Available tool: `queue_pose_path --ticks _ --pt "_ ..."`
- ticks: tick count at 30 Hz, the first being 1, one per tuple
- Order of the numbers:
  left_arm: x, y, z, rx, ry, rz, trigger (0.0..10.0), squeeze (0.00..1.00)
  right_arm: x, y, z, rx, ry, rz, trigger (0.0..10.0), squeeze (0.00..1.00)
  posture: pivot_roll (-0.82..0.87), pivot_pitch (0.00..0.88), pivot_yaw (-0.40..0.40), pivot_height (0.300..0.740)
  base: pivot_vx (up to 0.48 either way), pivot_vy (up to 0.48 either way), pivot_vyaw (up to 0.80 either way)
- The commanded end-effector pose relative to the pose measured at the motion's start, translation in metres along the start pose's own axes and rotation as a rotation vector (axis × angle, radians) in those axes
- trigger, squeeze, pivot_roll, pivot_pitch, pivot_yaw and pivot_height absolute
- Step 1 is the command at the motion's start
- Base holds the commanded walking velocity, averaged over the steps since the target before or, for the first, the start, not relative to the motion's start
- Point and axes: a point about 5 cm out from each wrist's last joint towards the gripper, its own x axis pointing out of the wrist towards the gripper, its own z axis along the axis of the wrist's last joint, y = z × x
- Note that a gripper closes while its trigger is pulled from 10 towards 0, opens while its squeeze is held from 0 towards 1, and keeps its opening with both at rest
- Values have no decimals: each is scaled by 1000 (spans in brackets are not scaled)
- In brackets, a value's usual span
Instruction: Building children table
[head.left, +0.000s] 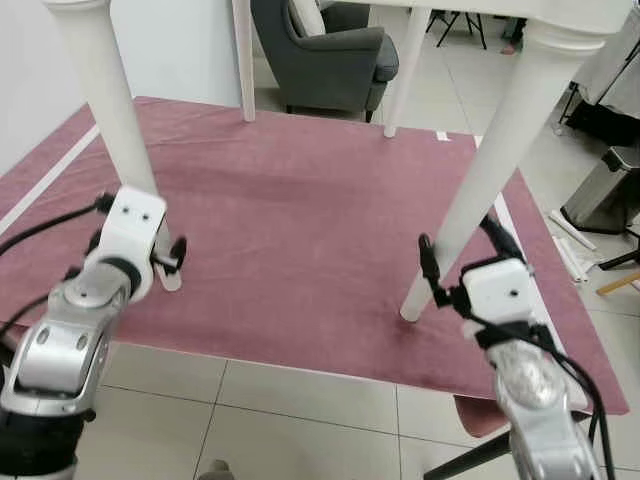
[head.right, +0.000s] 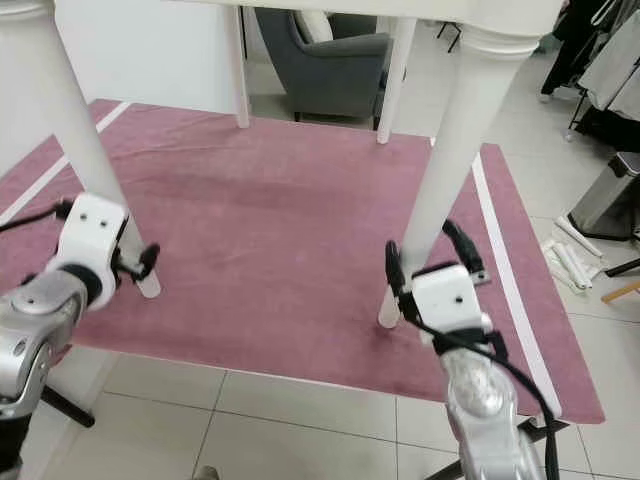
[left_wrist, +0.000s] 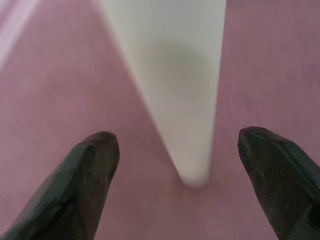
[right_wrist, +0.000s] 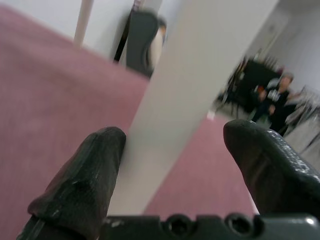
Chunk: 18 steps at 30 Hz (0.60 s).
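A white children's table (head.left: 560, 10) stands upright on a work table covered with a maroon cloth (head.left: 300, 220), its top right above me. My left gripper (head.left: 142, 235) is low at the near-left leg (head.left: 110, 110), just above the leg's foot. It is open, and in the left wrist view the leg (left_wrist: 175, 75) stands between the two black fingers (left_wrist: 85, 175) without touching them. My right gripper (head.left: 462, 250) straddles the near-right leg (head.left: 490, 170) low down. It is open too; one finger (right_wrist: 90, 170) lies against the leg (right_wrist: 190, 90), the other stands apart.
Two far table legs (head.left: 243, 60) (head.left: 408, 70) stand at the cloth's back edge. Behind them is a grey armchair (head.left: 330, 50). A metal bin (head.left: 605, 190) and white rods (head.left: 570, 245) lie at the right. Pale tile floor (head.left: 300, 420) is nearest me.
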Motion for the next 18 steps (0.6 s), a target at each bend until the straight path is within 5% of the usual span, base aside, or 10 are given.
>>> queue_pose_path --ticks 1,7,18 --pt "-28 -3 60 67 -718 -8 10000 0 -5 3 -10 14 50 -2 10000 0 122 0 0 740 0 0 0" --pt "-31 -8 42 11 -646 -62 10000 0 -18 18 -25 49 121 102 10000 0 128 0 0 740 0 0 0" --pt "-31 -10 39 12 -636 -72 10000 0 -20 20 -28 63 137 116 10000 0 129 15 -48 740 0 0 0"
